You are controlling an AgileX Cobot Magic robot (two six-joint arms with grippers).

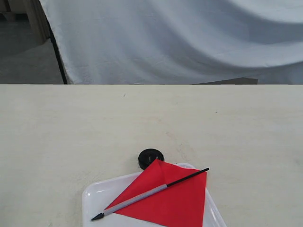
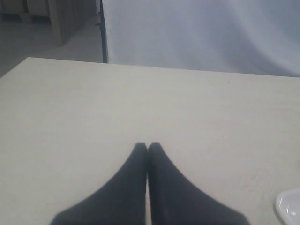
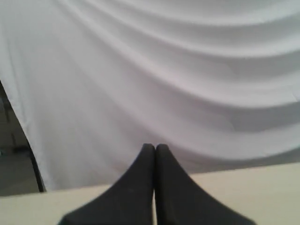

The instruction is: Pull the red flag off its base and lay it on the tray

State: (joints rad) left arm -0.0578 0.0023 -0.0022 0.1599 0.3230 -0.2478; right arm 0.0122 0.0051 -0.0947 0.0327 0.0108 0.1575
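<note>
The red flag (image 1: pixel 168 196) lies flat across the white tray (image 1: pixel 94 198) at the near edge of the table, its grey-and-black stick slanting from the pointed black tip at lower left to upper right. Just beyond the tray stands the round black base (image 1: pixel 150 158), with nothing in its hole. Neither arm shows in the exterior view. My left gripper (image 2: pixel 148 145) is shut and holds nothing, hovering over bare tabletop; a corner of the tray (image 2: pixel 289 206) peeks in beside it. Facing the white cloth, my right gripper (image 3: pixel 155 146) is shut with nothing in it.
A white cloth backdrop (image 1: pixel 189 42) hangs behind the table's far edge. A dark post (image 1: pixel 57 56) stands at the cloth's left side. The pale tabletop (image 1: pixel 71 132) stretches wide around the tray and base.
</note>
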